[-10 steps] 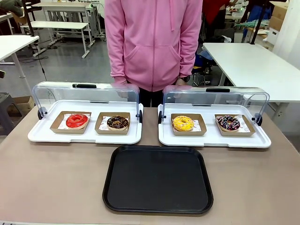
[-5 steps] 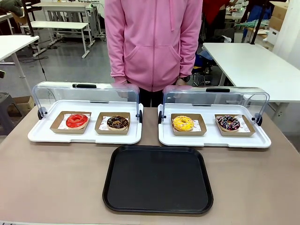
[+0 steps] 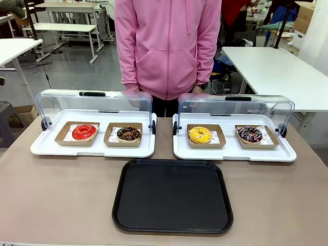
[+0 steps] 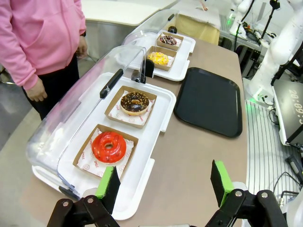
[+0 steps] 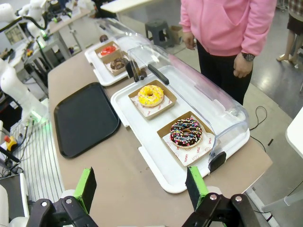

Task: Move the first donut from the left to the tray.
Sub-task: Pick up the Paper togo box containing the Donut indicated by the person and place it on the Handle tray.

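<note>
The glossy red donut (image 3: 84, 131) lies in its brown cardboard holder at the left end of the left white tray (image 3: 46, 148); the left wrist view shows the red donut (image 4: 109, 146) just ahead of my left gripper (image 4: 164, 182), which hangs open above the table with nothing between its fingers. The black tray (image 3: 172, 195) rests empty on the table in front of both white trays, and appears as the black tray (image 4: 209, 100) and the black tray (image 5: 85, 118) in the wrist views. High over the right end of the table, my right gripper (image 5: 141, 186) is open and empty. The red donut (image 5: 108, 49) is far off there.
A chocolate donut (image 3: 128, 134) sits beside the red one. The right white tray (image 3: 182, 152) holds a yellow donut (image 3: 200, 135) and a sprinkled chocolate donut (image 3: 250, 134). Both clear domed lids (image 3: 95, 102) stand swung open at the back. A person in a pink hoodie (image 3: 166, 46) stands behind.
</note>
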Robot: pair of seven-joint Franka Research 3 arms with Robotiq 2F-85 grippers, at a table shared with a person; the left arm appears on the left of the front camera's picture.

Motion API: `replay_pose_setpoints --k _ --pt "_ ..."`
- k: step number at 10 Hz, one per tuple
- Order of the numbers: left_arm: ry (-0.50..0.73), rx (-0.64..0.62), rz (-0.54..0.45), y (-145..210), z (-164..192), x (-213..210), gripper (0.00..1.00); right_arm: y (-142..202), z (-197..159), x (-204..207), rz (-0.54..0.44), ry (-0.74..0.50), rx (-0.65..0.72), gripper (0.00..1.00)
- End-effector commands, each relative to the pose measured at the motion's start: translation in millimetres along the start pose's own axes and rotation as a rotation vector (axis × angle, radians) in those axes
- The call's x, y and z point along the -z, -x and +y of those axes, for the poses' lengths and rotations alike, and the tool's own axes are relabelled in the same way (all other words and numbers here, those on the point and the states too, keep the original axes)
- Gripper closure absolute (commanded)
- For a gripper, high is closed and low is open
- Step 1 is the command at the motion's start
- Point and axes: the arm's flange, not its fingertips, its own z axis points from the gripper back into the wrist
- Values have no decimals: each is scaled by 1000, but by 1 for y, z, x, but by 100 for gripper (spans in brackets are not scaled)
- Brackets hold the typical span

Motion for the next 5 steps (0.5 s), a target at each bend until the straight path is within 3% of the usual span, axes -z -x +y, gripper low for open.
replay_pose_setpoints --k 1,5 --pt "5 0 6 1 -1 0 0 0 0 -1 -4 0 -2 0" --pt "5 0 6 1 -1 0 0 0 0 -1 -4 0 -2 0"
